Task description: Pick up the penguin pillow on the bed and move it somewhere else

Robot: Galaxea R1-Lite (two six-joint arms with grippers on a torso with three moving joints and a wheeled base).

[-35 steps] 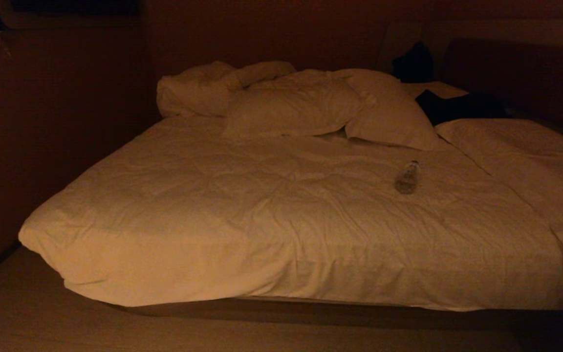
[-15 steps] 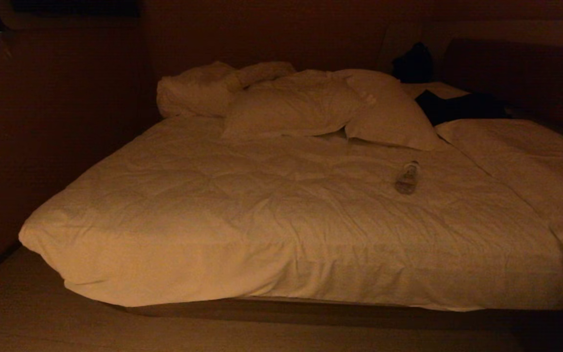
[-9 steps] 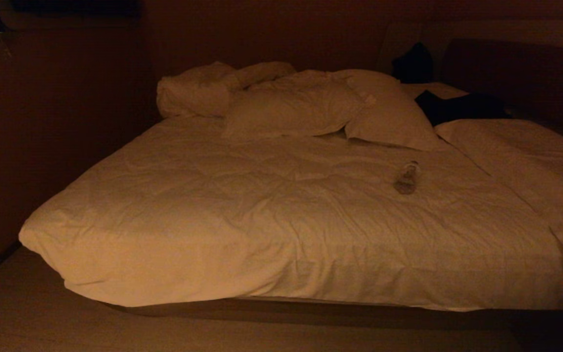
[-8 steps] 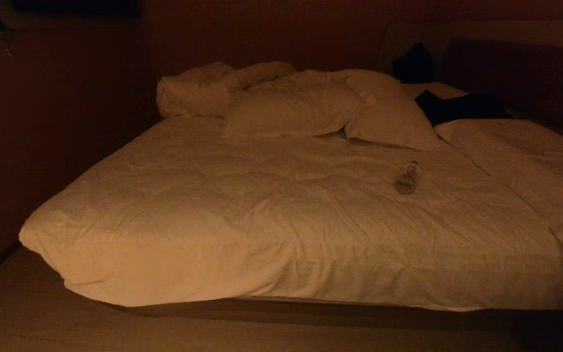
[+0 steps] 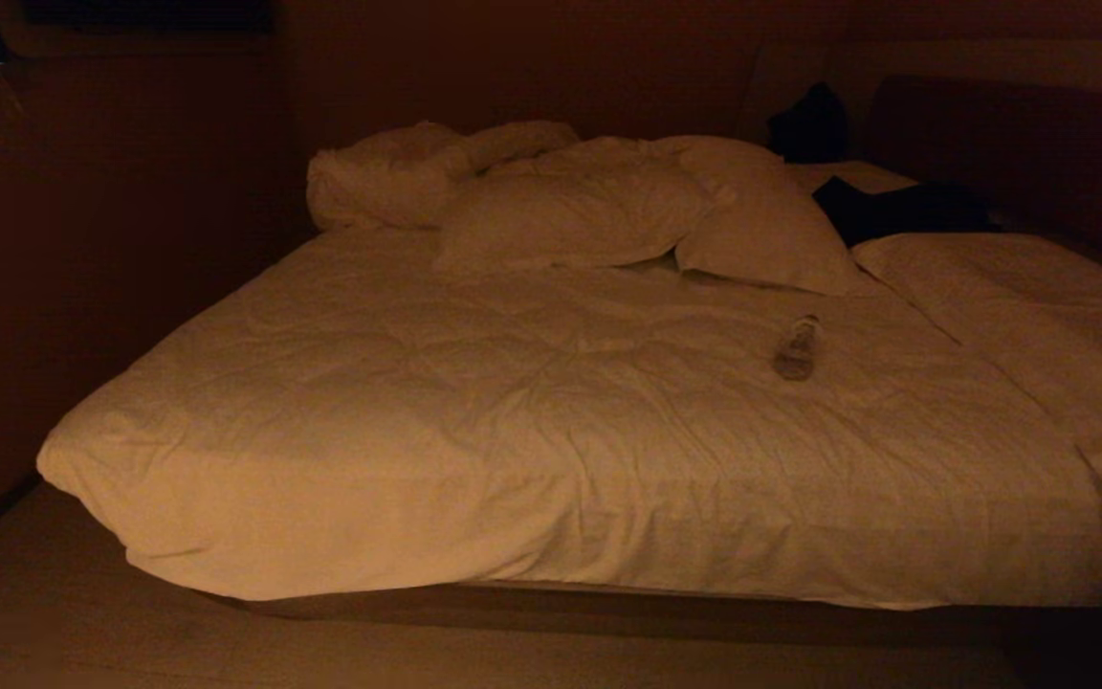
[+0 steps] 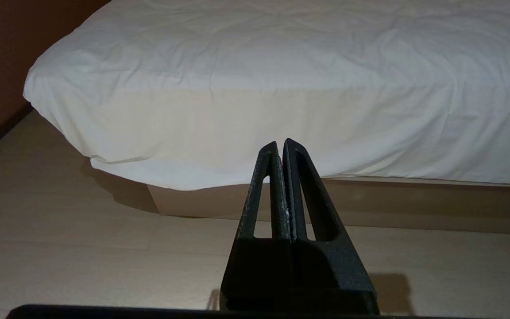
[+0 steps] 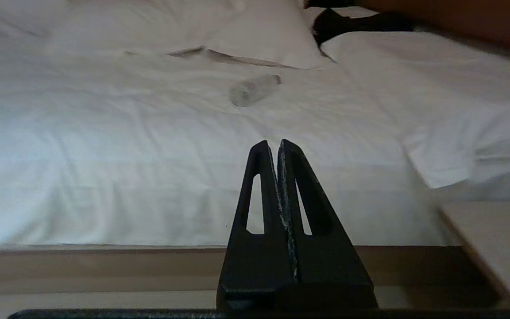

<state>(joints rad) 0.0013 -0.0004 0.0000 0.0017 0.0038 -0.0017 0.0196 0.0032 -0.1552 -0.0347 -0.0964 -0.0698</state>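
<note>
The bed (image 5: 513,431) fills the head view, wide and low, with a wrinkled white duvet. The penguin pillow is not in any view; only plain white pillows (image 5: 570,211) lie rumpled at the head end. Neither arm shows in the head view. My left gripper (image 6: 280,142) is shut and empty, low over the floor and facing the bed's (image 6: 281,66) near left corner. My right gripper (image 7: 272,142) is also shut and empty, level with the mattress edge and facing across the duvet (image 7: 104,155).
A clear plastic bottle (image 5: 796,347) lies on the duvet right of centre, its body (image 7: 254,88) ahead of the right gripper. Dark cloth (image 5: 895,206) lies at the back right. A second white cover (image 5: 1039,316) overlaps the right side. A wall (image 5: 82,287) runs along the left.
</note>
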